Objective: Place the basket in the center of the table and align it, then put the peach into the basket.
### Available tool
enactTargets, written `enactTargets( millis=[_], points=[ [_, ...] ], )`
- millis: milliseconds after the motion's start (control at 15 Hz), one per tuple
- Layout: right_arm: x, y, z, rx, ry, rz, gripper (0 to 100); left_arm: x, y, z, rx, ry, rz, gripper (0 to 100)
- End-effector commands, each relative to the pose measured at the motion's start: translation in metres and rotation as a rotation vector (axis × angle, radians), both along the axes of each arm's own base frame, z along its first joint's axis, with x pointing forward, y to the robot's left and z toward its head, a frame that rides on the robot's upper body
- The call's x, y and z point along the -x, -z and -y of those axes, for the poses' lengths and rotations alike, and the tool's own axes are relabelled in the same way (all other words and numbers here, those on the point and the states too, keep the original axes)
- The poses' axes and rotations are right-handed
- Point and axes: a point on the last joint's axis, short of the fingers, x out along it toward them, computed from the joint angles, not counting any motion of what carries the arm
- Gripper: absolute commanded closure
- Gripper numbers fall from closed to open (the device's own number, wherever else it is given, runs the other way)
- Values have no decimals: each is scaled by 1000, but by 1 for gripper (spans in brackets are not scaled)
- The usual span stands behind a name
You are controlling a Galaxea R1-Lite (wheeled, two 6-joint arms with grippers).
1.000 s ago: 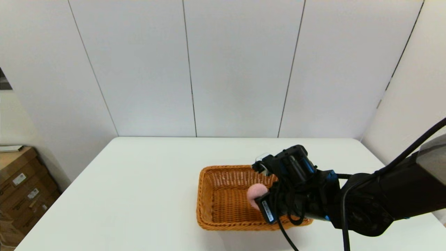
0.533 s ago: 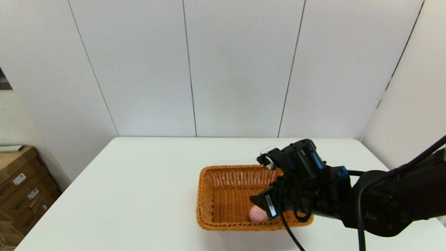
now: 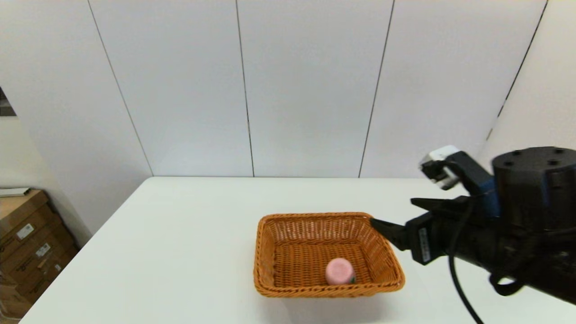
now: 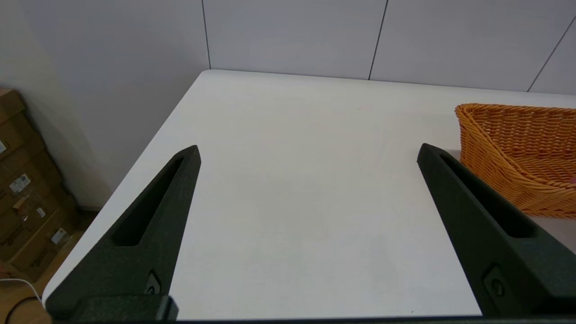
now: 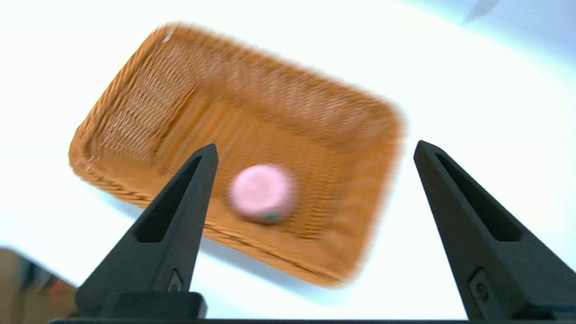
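The orange-brown wicker basket (image 3: 328,254) sits on the white table (image 3: 189,234), a little right of centre. The pink peach (image 3: 339,271) lies on the basket's floor near its front wall. It also shows in the right wrist view, peach (image 5: 262,192) inside basket (image 5: 180,99). My right gripper (image 3: 398,218) hangs open and empty above the table, just right of the basket's far right corner. My left gripper (image 4: 308,150) is open over bare table, with the basket (image 4: 517,148) off to one side of it.
Cardboard boxes (image 3: 27,243) are stacked on the floor beyond the table's left edge. A panelled white wall (image 3: 288,90) stands behind the table. The table's left half (image 4: 292,180) shows bare white surface.
My right gripper opened and let go of the peach, which now rests on the basket floor. The arm then pulled up and to the right, out of the basket.
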Motion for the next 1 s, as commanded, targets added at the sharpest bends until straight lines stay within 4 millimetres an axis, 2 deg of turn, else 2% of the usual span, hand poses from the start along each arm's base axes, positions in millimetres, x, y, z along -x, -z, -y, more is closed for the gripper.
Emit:
enactTargets(
  millis=[67,200,400,600,800,1000],
  points=[
    [98,0,95,80,208,267,0,0,0,0,1,0,3,0],
    [133,12,117,115,350,319,0,0,0,0,-1,1,0,0],
    [188,36,128,116,457,365,0,0,0,0,-1,1,0,0],
    [190,44,129,71,548,352,0,0,0,0,-1,1,0,0],
    [195,46,128,103,591,362,0,0,0,0,1,0,0,0],
    [198,65,126,116,542,355,0,0,0,0,1,0,3,0]
  ],
)
